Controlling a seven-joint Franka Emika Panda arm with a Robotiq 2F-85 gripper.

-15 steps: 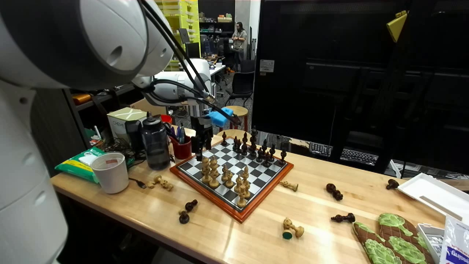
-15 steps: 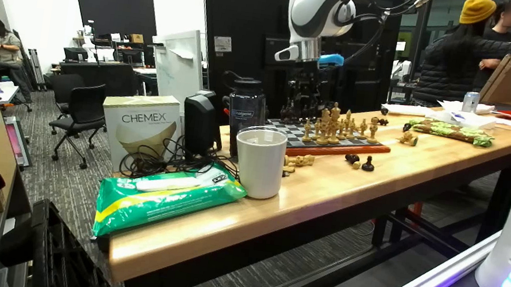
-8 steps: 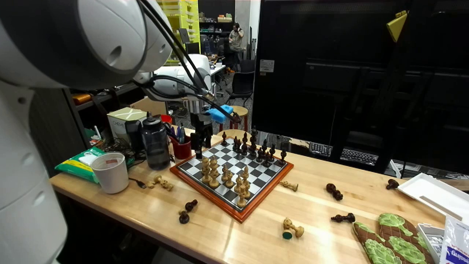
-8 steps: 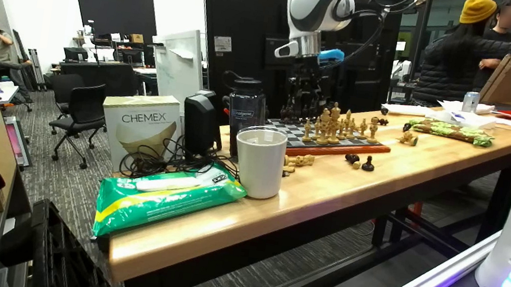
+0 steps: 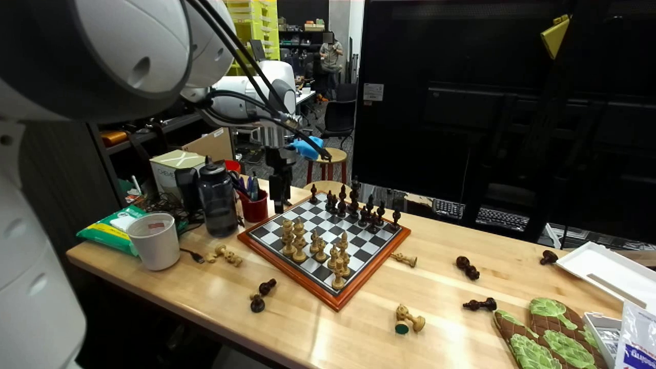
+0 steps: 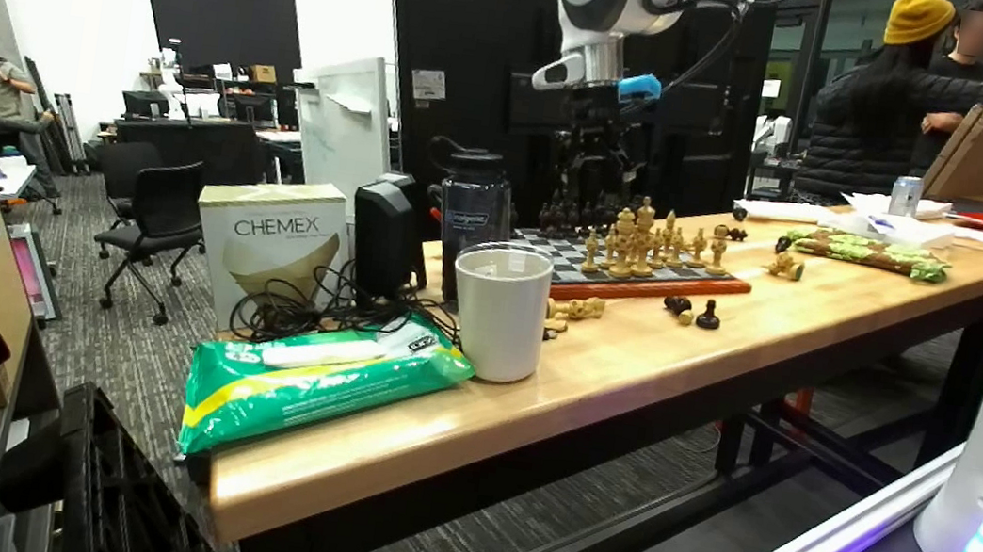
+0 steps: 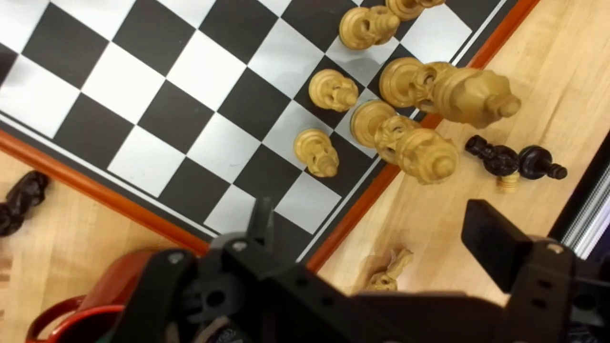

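My gripper (image 7: pixel 379 231) is open and empty, its fingers spread wide apart in the wrist view. In both exterior views the gripper (image 5: pixel 280 202) (image 6: pixel 594 180) hangs pointing down above the far left side of a chessboard (image 5: pixel 297 274) with a red-brown wooden frame. Light wooden pieces (image 5: pixel 299 251) stand on the near side of the board, and dark pieces (image 5: pixel 353 205) stand on the far side. In the wrist view a light piece (image 7: pixel 383 282) lies on the table between the fingers, far below them and partly hidden. Tall light pieces (image 7: pixel 429 152) stand ahead of the fingers.
A red pen mug (image 5: pixel 254 207) and a dark water bottle (image 5: pixel 218 205) stand left of the board. A white cup (image 5: pixel 156 246) and green wipes (image 6: pixel 314 395) are near the table end. Loose pieces (image 5: pixel 407 320) lie around the board. Oven mitts (image 5: pixel 546 341) lie right.
The arm and gripper have risen a little above the board. The chess pieces and other table items have not moved. A person in the background has shifted.
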